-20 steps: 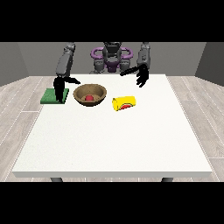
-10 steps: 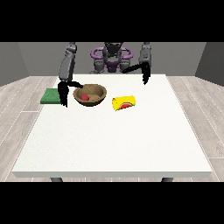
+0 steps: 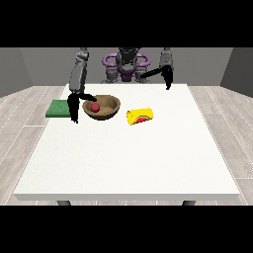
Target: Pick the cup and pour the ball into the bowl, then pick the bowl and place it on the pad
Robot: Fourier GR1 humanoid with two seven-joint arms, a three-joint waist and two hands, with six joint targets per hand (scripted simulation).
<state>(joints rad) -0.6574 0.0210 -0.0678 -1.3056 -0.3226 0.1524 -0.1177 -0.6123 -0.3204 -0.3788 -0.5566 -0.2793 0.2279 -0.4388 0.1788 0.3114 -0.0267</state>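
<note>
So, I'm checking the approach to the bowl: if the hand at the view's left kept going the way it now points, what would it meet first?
The hand at the view's left hangs pointing down beside the bowl, so it would likely meet the table first, between bowl and green pad. Depth is unclear.

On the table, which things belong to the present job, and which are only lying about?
Belong to the job:
- brown bowl
- red ball, lying in the bowl
- yellow cup, on its side beside the bowl
- green pad, at the table's edge
- hand at the view's left, at the bowl's rim

Lying about:
- nothing else visible
</note>
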